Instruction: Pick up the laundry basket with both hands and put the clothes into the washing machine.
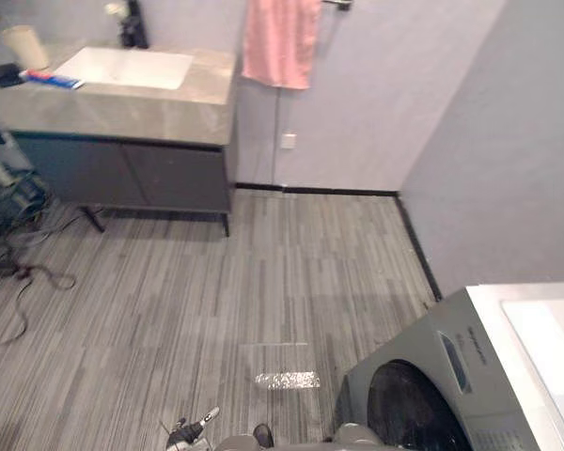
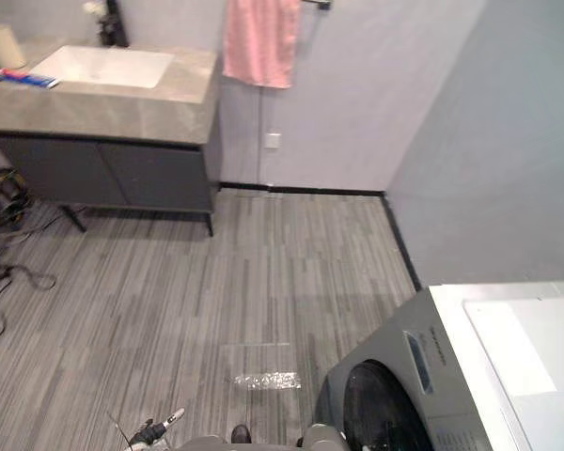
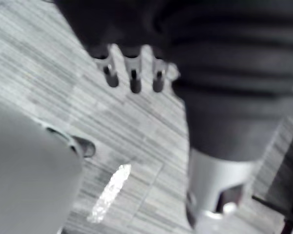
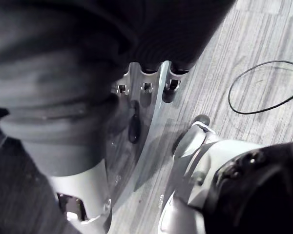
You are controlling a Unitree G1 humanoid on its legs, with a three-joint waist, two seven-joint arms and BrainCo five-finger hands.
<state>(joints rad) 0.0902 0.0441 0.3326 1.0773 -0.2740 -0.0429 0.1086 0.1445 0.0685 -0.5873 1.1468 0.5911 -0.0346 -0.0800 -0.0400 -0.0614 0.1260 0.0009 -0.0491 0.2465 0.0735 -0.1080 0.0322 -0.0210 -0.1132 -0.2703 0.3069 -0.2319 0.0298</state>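
a: where were the hands?
b: nearest of all. the left hand (image 3: 134,68) hung over the grey striped floor (image 1: 263,272). it was open. the right hand (image 4: 146,83) hung over the same planks, and it was open too.
a: and the washing machine?
b: the washing machine (image 1: 442,376) stood low on the robot's right, on the right hand's side. i could not tell how near that hand it stood. it had a grey front with a dark round door (image 1: 404,413), a small panel (image 1: 456,362) above the door, and a white top (image 1: 536,338).
a: anything beside it?
b: a bright patch (image 1: 287,380) lay on the floor just left of the machine. the left wrist view showed that patch near the left hand.
a: farther out?
b: the planks ran on to a black skirting (image 1: 310,190) along the wall (image 1: 376,94). at far left stood a dark cabinet (image 1: 122,174) with 2 door fronts under a grey counter (image 1: 122,108). a white basin (image 1: 127,68) was sunk in the counter, with a dark tap (image 1: 133,28) behind it.
a: what was on the counter?
b: a pale cup (image 1: 25,45) stood at its left end, and a blue and red tube (image 1: 52,79) lay beside the basin. a pink towel (image 1: 280,42) hung on the wall right of the counter, with a white socket (image 1: 289,141) below it.
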